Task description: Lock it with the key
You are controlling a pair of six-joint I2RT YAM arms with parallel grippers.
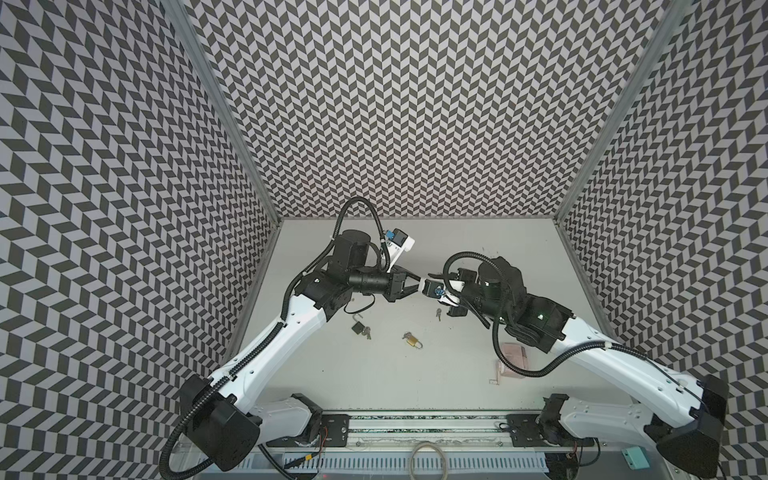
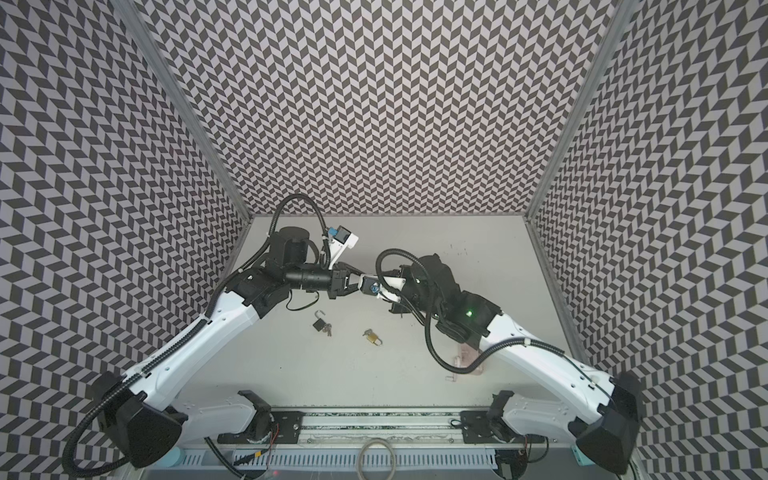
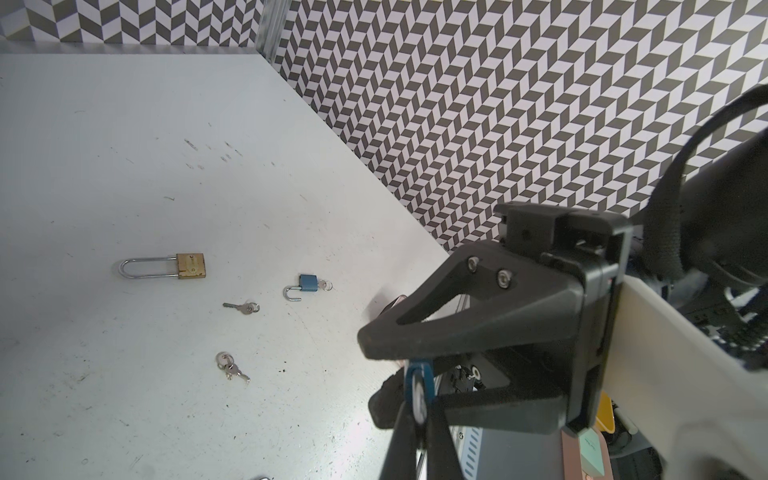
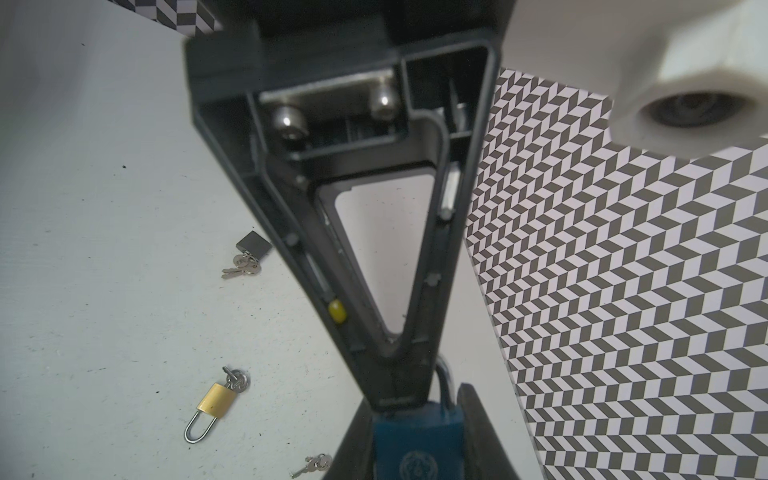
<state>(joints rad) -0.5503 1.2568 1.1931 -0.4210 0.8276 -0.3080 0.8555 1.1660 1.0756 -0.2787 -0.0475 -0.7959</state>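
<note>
Top view: left gripper (image 1: 417, 284) hangs over table (image 1: 374, 374) centre. Left wrist: blue padlock (image 3: 417, 370) clamped between left fingers (image 3: 532, 320). Right wrist: right gripper (image 4: 395, 395) tips at sides of blue body, gap unclear; round embossed emblem (image 4: 415, 463), unreadable.

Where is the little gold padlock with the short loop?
In both top views the gold padlock lies flat near the middle of the table, just right of the black padlock.
</note>
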